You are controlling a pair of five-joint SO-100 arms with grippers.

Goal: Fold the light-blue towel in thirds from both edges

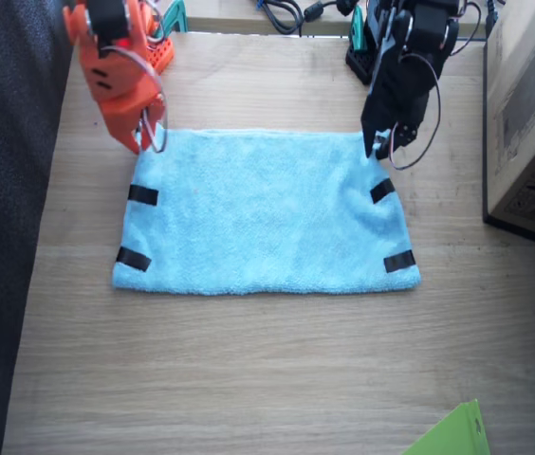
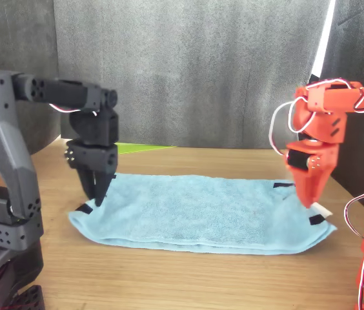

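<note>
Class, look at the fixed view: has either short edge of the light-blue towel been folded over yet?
No, the light-blue towel lies spread flat, tape strips showing along both edges.

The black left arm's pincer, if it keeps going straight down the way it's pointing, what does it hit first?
Most likely the fluffy light-blue terry towel. The left pincer points down over the towel's corner beside a short black tape strip. Its tips look at or just above the cloth; actual contact is unclear.

Light wood-grain table [image 1: 277, 370]; dark grey fabric curtain backdrop [image 2: 188, 64]; brown cardboard box [image 1: 533, 114] at table edge; bright daylight strip [image 2: 327, 29].
</note>
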